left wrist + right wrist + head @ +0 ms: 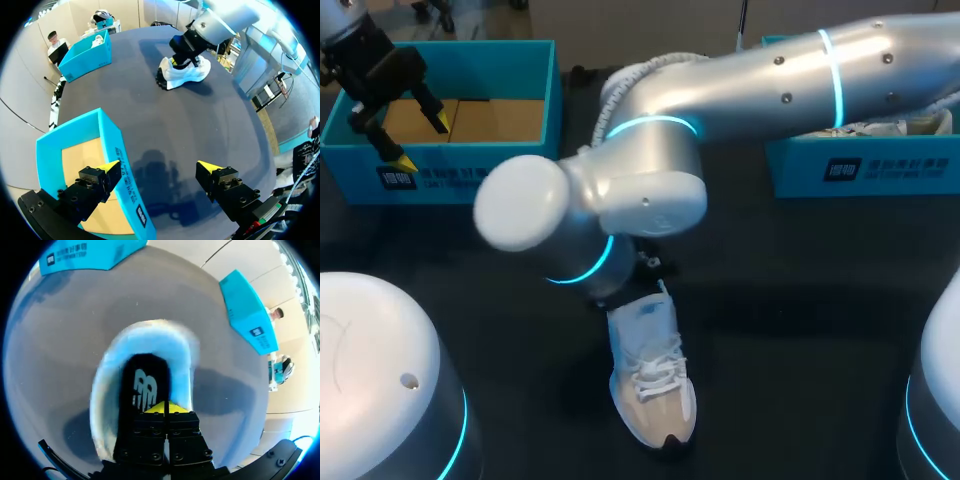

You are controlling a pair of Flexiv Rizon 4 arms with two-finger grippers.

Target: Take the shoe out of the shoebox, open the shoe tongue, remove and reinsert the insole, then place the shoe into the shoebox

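Dark worktop (pixel 800 300) holds a white lace-up sneaker (pixel 653 385) near centre, a teal cardboard shoebox (pixel 470 60) far left and a second teal box (pixel 860 165) far right. Left claw (pixel 159 166) gapes over the shoebox rim. Right claw (pixel 165 407), tips together, meets the sneaker's black insole (pixel 145 380).

Dark print on the left box (pixel 470 186), upper left, and the right box (pixel 890 168), upper right, is illegible. A white logo sits inside the shoe (pixel 106 385).

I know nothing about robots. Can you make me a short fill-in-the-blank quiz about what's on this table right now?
1. The white shoe stands on the black ____, outside the shoebox.
2. The left pincer hangs ____ and empty above the shoebox's wall.
3. The right pincer is shut and points down at the inside of the ____.
Missing words: table; open; shoe.
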